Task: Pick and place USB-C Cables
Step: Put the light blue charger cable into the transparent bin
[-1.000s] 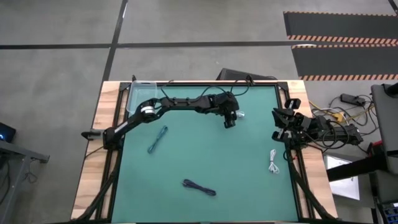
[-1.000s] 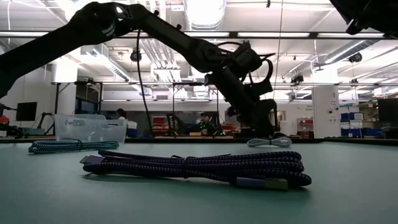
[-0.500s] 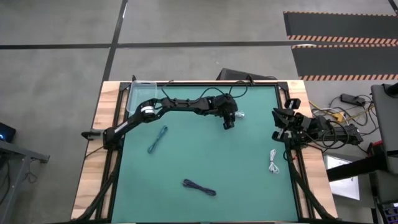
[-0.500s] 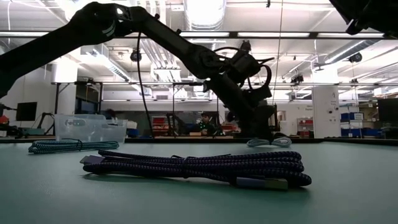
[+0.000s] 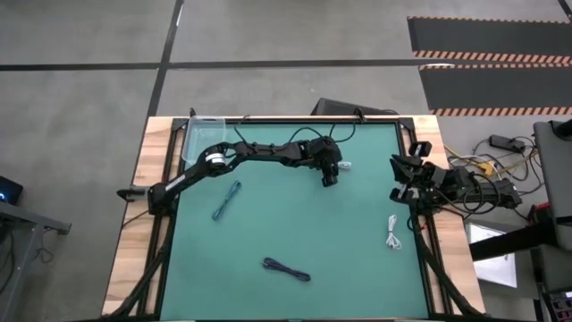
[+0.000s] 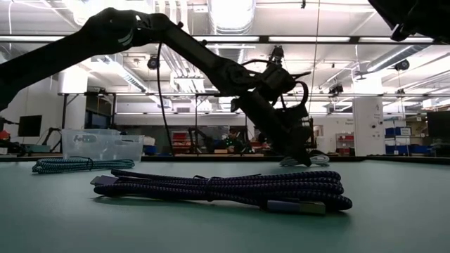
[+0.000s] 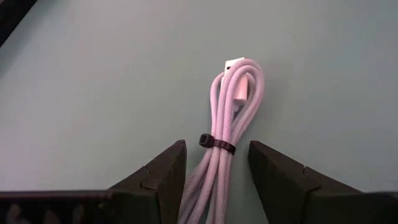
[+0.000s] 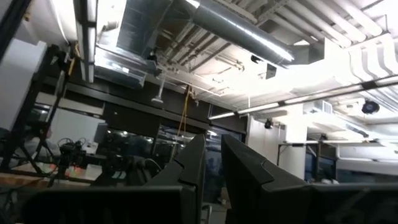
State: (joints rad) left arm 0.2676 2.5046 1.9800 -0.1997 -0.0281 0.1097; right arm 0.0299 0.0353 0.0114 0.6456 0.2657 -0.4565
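Observation:
A pale white USB-C cable bundle (image 7: 233, 109), tied with a black band (image 7: 217, 144), lies flat on the green mat (image 5: 295, 224) near the far edge. My left gripper (image 7: 216, 152) is open and slants down over it, one finger on either side of the bundle's near half, apart from it. In the high view the left gripper (image 5: 329, 177) sits just beside that cable (image 5: 345, 165). A teal cable (image 5: 226, 199), a dark cable (image 5: 286, 268) and another white cable (image 5: 393, 233) lie loose on the mat. My right gripper (image 5: 399, 179) waits at the right edge, shut, pointing up.
A clear plastic container (image 5: 201, 134) stands at the far left corner of the mat, also seen in the low view (image 6: 102, 144). The dark cable (image 6: 218, 188) lies closest to the near edge. Wooden borders frame the mat, and the room beyond holds benches and shelves.
My left gripper has sunk toward the mat, coming down around the white cable near the far edge, its fingers still spread. The cables have not moved.

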